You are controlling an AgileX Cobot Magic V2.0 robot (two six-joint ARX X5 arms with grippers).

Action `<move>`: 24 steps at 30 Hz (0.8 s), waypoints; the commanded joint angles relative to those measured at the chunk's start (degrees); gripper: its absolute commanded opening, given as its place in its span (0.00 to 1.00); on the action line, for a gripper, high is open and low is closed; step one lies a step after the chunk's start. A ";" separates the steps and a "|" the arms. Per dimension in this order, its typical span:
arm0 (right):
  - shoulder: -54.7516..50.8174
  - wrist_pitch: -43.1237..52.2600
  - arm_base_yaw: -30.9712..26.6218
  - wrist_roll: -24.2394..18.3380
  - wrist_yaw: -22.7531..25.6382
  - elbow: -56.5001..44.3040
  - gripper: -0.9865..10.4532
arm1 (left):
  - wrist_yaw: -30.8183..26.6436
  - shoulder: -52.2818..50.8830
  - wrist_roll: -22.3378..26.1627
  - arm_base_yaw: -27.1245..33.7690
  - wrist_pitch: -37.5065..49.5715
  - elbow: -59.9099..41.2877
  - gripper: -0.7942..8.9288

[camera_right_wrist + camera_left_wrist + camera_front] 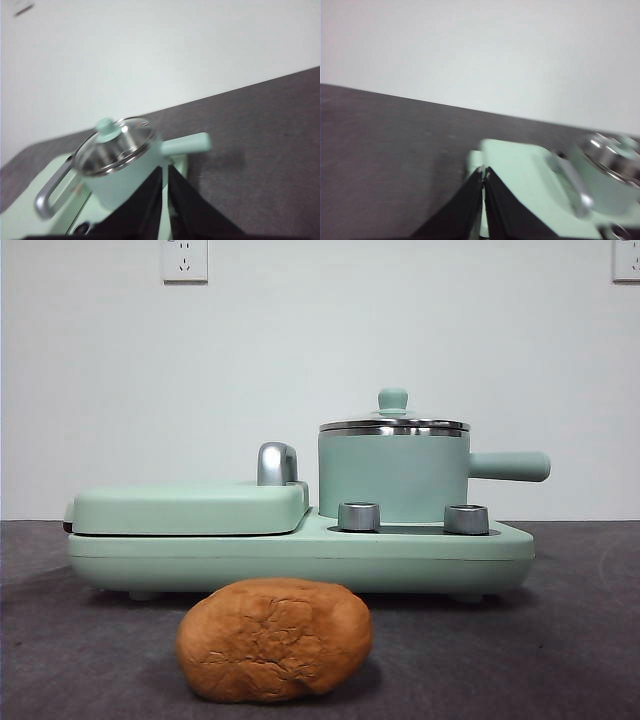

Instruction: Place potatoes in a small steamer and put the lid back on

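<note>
Dark grey desk (590, 640), carrying all items. Mint-green cooker base (420, 550), set across the desk; two chrome dials (359, 516) are seen on its front in the front view. Flat griddle with closed cover (190, 508), occupying one half of the base, with a chrome handle (276, 463) at its inner end; the cover is also recorded in the left wrist view (520, 170). Small steamer (393, 478), seated on the other half of the base beside the griddle, its stubby handle pointed away from the griddle; the lid (393, 424) is closed on its rim, and the glass and steel are shown in both wrist views (116, 146). Potato (274, 639), lying on the desk in front of the base, apart from it; recorded in the front view alone. Left gripper (483, 172), jaws pressed together, held above the griddle end. Right gripper (165, 172), jaws pressed together, held near the steamer. Neither gripper is shown in the front view.
</note>
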 commanded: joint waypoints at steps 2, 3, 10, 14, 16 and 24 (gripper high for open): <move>4.55 -1.95 -0.07 -9.66 -5.66 4.50 0.10 | 9.11 4.92 6.62 -0.15 0.22 3.30 0.09; 5.66 -2.97 -0.07 -11.52 -6.69 5.49 0.10 | 10.82 6.16 7.48 -0.15 0.22 3.82 0.09; 13.81 -11.23 0.11 -25.27 -12.24 11.82 0.10 | 22.21 16.37 11.89 -1.01 0.04 7.54 0.09; 17.44 -11.96 2.40 -28.94 -12.33 13.55 0.10 | 23.08 22.36 15.80 -3.80 -1.09 10.05 0.09; 19.06 -11.93 3.74 -29.99 -12.31 13.99 0.10 | 23.06 24.79 17.53 -5.46 -1.16 11.08 0.09; 25.92 -11.78 10.14 -33.66 -11.15 14.38 0.10 | 19.98 32.44 26.56 -15.02 -1.11 14.43 0.09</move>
